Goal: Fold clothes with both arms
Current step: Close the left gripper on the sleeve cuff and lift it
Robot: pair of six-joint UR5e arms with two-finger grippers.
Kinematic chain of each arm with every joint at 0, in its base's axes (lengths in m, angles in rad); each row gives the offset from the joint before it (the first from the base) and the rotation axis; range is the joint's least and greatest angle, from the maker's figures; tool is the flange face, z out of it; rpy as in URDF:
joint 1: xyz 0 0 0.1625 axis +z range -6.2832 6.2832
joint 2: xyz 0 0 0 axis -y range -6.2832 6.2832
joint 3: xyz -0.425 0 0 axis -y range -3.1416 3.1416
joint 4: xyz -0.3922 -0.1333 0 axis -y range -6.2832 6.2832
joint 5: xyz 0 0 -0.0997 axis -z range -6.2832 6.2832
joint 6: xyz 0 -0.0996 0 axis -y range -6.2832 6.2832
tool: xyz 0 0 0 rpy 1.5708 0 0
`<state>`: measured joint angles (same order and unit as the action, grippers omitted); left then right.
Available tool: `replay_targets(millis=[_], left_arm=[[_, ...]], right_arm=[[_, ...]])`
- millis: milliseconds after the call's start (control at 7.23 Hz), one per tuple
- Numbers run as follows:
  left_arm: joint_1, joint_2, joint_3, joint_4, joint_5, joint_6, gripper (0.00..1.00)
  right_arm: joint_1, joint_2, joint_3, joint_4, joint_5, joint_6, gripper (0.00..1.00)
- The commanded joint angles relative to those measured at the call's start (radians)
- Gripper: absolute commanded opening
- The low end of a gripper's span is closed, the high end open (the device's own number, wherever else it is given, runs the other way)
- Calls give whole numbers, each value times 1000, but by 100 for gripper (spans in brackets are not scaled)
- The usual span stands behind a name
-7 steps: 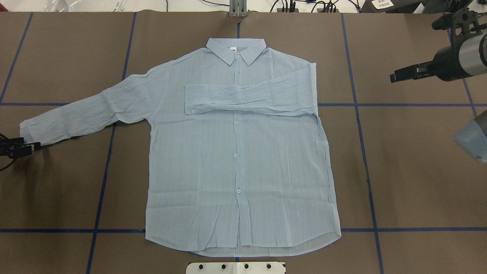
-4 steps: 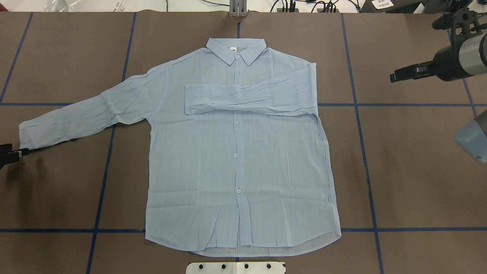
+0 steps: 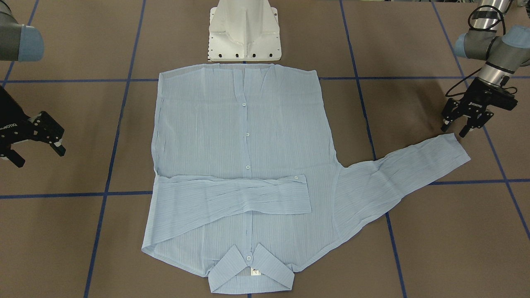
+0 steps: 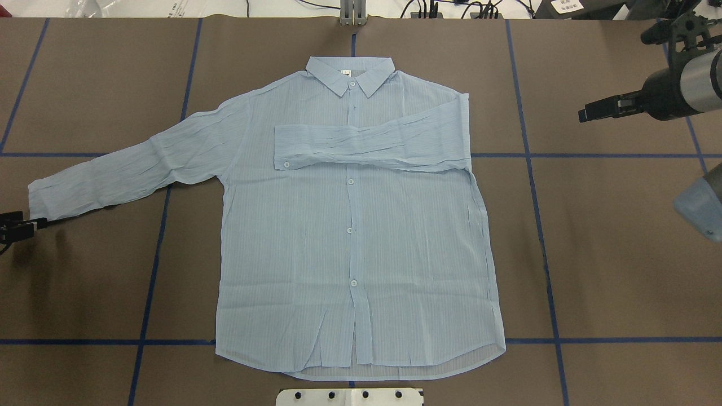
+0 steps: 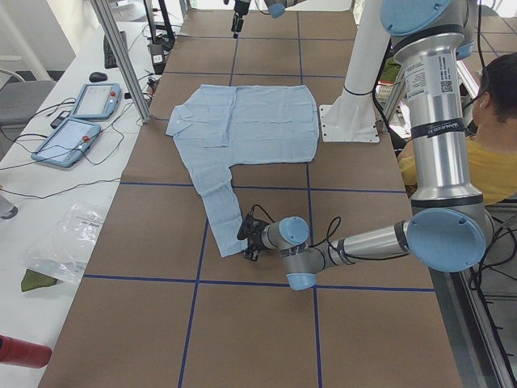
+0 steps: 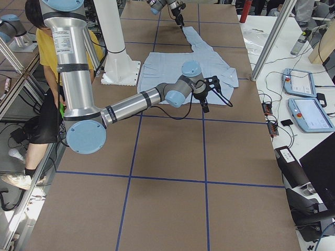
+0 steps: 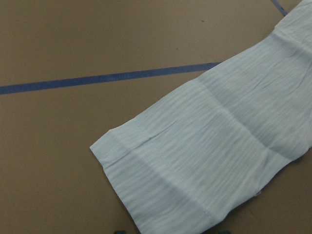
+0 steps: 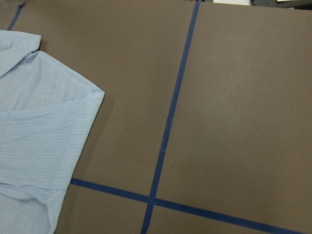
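The light-blue striped shirt lies flat, buttoned side up, collar at the table's far side. One sleeve is folded across the chest. The other sleeve stretches out to the left, and its cuff fills the left wrist view. My left gripper is open and empty, just beyond that cuff's end, low over the table; it also shows as the left gripper at the overhead view's edge. My right gripper hangs open and empty well off the shirt's other side, seen as the right gripper from overhead.
The white pedestal base stands just behind the shirt's hem. Blue tape lines grid the brown table. Two tablets and cables lie on a side bench beyond the collar end. A person in yellow sits behind the robot.
My left gripper has drawn back a little toward the overhead view's left edge, away from the outstretched cuff. The shirt and the right arm have hardly moved.
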<state>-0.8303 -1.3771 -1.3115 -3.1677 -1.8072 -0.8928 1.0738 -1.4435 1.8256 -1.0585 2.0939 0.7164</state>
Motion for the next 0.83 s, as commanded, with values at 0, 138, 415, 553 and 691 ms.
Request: replay_targets(millis=[0,138,415,553,691], left_arm=[[10,-4,1,2,0,0,68],[19,0,4,2,6,0,65],[31,3,5,2,12,3,63],[31,4,5,2,11,8,50],[30,6,0,2,9,6,13]], right_arm=[[0,0,-3,0,0,-2,100],[0,-2,-5,0,0,-3,100],[0,-2,-3,0,0,-3,100],[0,-2,-3,0,0,-3,100],[0,-2,-3,0,0,-3,100]])
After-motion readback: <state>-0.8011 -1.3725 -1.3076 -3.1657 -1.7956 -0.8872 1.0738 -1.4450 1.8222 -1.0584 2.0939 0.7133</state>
